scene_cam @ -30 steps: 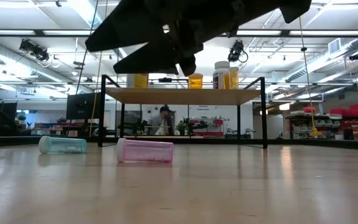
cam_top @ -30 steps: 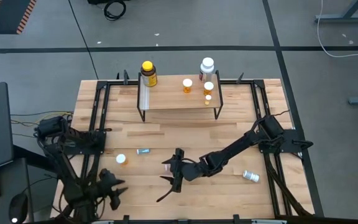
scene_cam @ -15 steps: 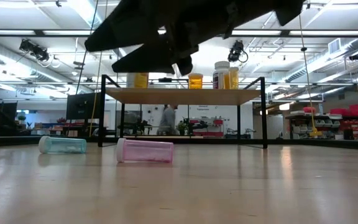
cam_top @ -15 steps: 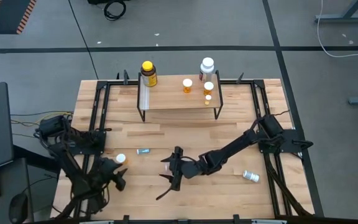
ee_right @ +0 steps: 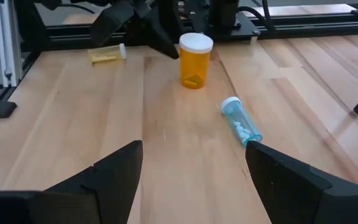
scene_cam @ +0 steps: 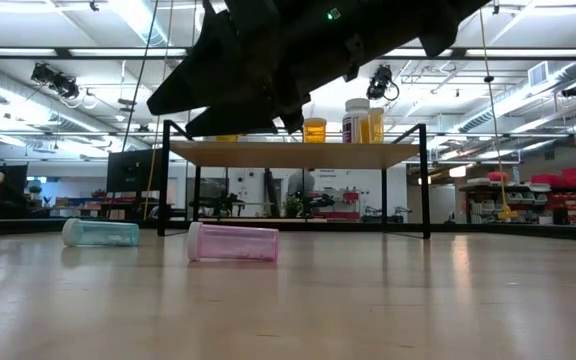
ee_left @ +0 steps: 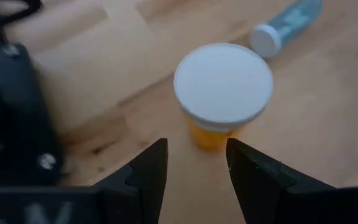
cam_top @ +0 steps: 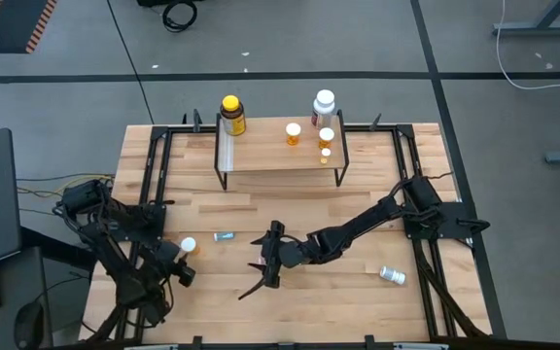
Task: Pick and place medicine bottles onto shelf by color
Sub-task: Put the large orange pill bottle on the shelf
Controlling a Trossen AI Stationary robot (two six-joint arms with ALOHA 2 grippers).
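In the high view the low rack with a light wooden plank top on thin black legs (cam_top: 280, 151) stood at the upper centre of the table. On it were a big yellow bottle with a dark body (cam_top: 231, 115) at the left end, a big white bottle (cam_top: 324, 105) toward the right, and three orange white-capped vials (cam_top: 294, 132) between and below them.

The left gripper (cam_top: 185, 273) sat at the lower left of the frame, fingers partly open and holding nothing, just beside an upright orange vial with a white cap (ee_left: 224, 93); in the left wrist view the two dark fingers (ee_left: 146, 174) flanked the vial's base without touching it.

The right gripper (cam_top: 261, 275) hovered above the lower centre of the table, its fingers spread wide and empty. A tiny teal vial (cam_top: 224, 235) lay on its side left of it. A tiny pink vial (scene_cam: 233, 243) lay beneath the right arm in the low view. Another small white-capped bottle (cam_top: 392, 275) lay at the lower right.
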